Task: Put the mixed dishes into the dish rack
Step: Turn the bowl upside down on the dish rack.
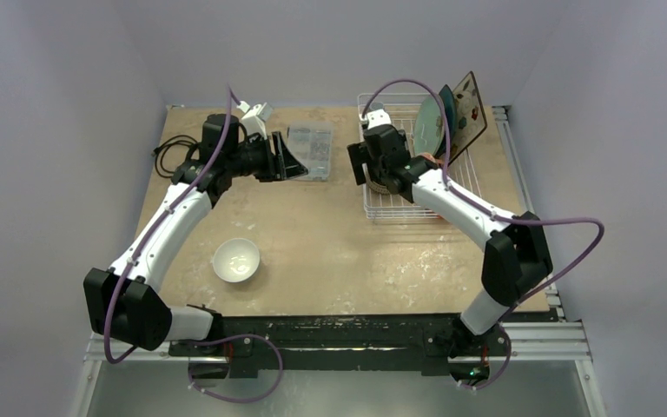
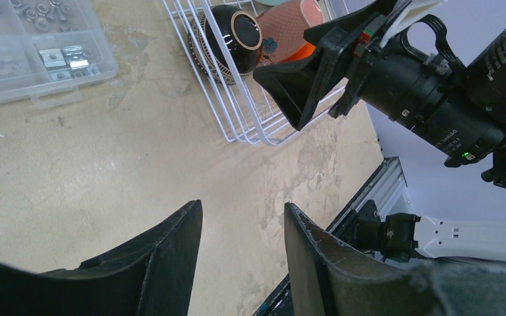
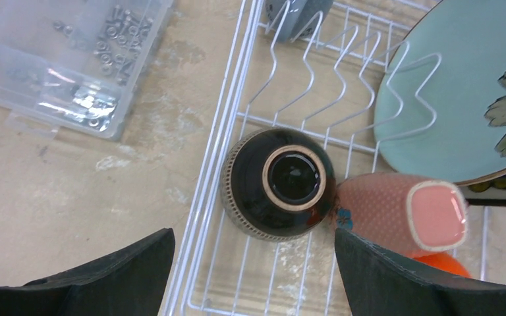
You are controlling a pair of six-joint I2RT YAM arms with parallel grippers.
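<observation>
Hovering right gripper (image 3: 253, 240) over the near-left corner of the dish rack (image 3: 204, 191), jaws spread wide, nothing between them. Brown bowl (image 3: 280, 183) upside down directly below. Risk there? (A)

Bowl sits hard against the rack's edge wires and looks to touch the salmon-pink mug (image 3: 389, 207) on its other side. If the arm drops or swings low, a finger could clip the bowl, shove the mug, or snag a wire and drag the whole rack. (B)

Mug upended too, orange bowl (image 3: 445, 263) partly under it, I think. Unsteady? (A)

Likely. A nudge might roll it toward the pale green plate (image 3: 448, 99) standing in the tines. The plates lean, so a knock could tip them. (B)

Left side? (A)

Left gripper (image 2: 242, 210) part open, empty, held above the table (image 1: 330, 252) near the clear plastic box (image 1: 310, 149), pointed at the rack. White bowl (image 1: 236, 259) lies near the front of the table, not yet racked. (B)

So that arm must turn back for it. (A)

My guess, yes. Smooth rounded rim, may slip from a pinch. And the two wrists are near each other; both working that rack corner could collide. (B)
</observation>
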